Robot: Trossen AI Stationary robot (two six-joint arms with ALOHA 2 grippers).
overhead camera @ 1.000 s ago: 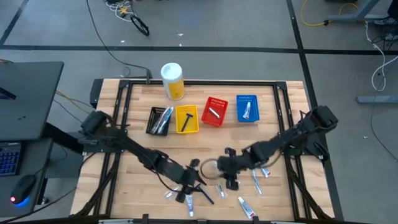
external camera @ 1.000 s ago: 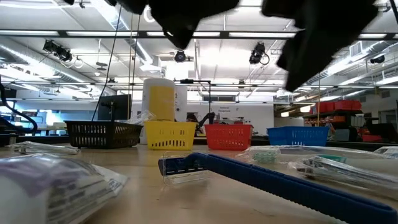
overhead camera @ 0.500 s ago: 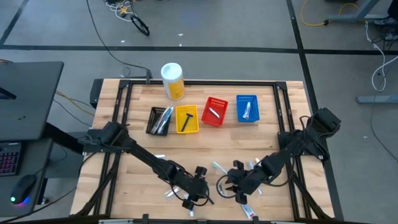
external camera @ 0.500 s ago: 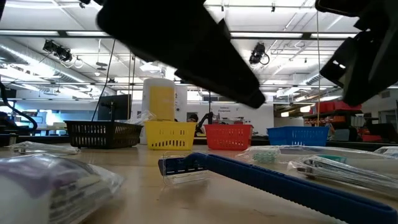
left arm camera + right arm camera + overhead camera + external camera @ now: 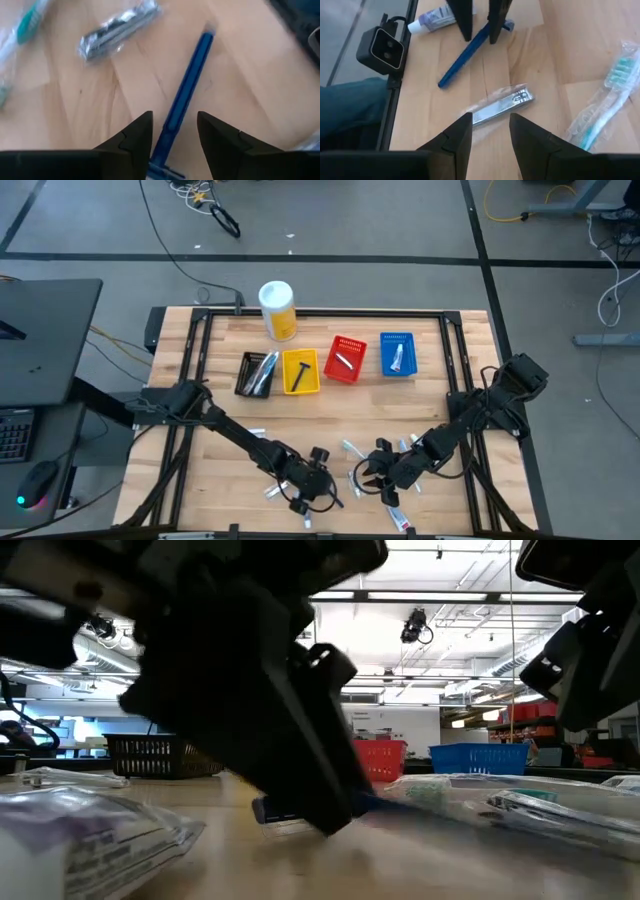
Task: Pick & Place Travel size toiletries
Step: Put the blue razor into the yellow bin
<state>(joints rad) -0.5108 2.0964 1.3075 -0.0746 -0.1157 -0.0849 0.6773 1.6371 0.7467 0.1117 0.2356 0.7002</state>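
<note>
My left gripper [image 5: 173, 131] hangs open astride the blue razor [image 5: 186, 95] near the table's front edge, its handle running toward one o'clock between my fingers, while my right gripper [image 5: 490, 131], also open, hovers over the wrapped nail clipper [image 5: 501, 104].
</note>
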